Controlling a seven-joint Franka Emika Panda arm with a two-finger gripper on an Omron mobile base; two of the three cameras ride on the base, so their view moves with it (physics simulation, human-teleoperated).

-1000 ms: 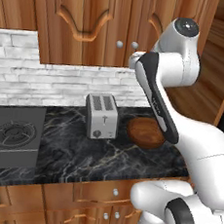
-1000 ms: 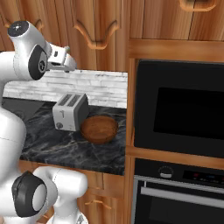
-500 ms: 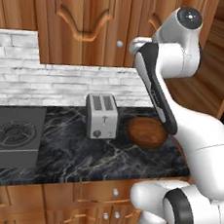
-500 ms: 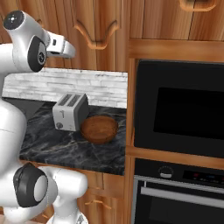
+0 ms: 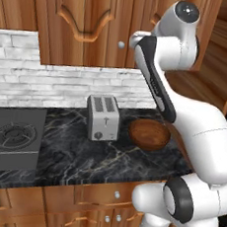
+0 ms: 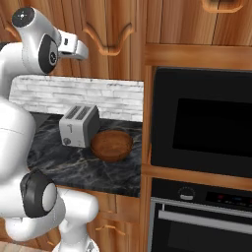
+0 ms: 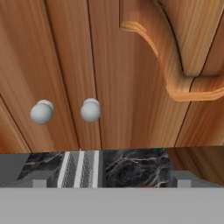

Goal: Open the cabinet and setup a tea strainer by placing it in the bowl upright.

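Up at the cabinet [image 7: 131, 65], doors shut. My end effector [image 6: 81, 49] is raised before them, fingers spread wide, holding nothing. Hand view: two round knobs [image 7: 90, 110] side by side, just ahead and left of centre, not touched. Below on the table [image 5: 80, 161], the bowl [image 5: 149, 133] sits just beside the toaster [image 5: 103, 118], well under my end effector. Stove [image 5: 11, 137] off to the left.

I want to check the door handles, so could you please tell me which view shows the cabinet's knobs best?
The hand view: both round silver knobs sit close and side by side on the shut cabinet. The left base view shows one small knob; in the right base view they are hidden behind the arm.
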